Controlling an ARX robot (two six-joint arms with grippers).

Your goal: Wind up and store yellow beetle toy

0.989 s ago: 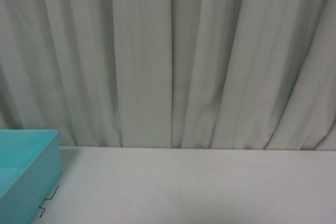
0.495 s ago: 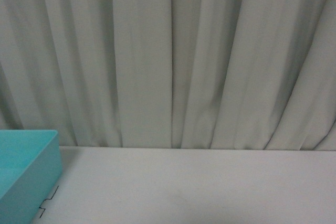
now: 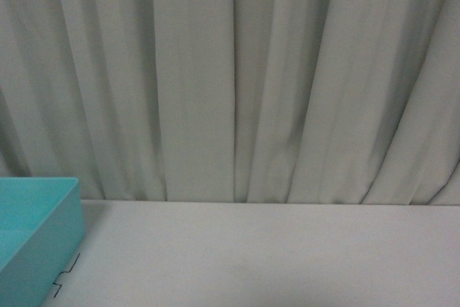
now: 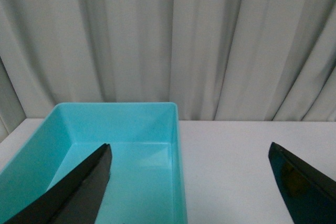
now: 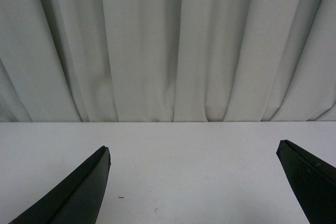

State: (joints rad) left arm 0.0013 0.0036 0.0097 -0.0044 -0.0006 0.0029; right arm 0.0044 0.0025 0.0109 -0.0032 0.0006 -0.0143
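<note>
The yellow beetle toy is out of view in every frame. My left gripper [image 4: 189, 153] is open, its black fingers [image 4: 79, 187] spread wide with nothing between them; it hovers over the right wall of a turquoise bin [image 4: 177, 145] whose inside shows nothing. My right gripper [image 5: 193, 153] is open too, with only bare white table [image 5: 194, 171] between its fingers. Neither arm shows in the front view.
The turquoise bin [image 3: 43, 235] stands at the table's left edge in the front view. A pale pleated curtain [image 3: 237, 77] closes off the back of the white table [image 3: 273, 257]. A small black zigzag mark [image 3: 66, 276] lies beside the bin.
</note>
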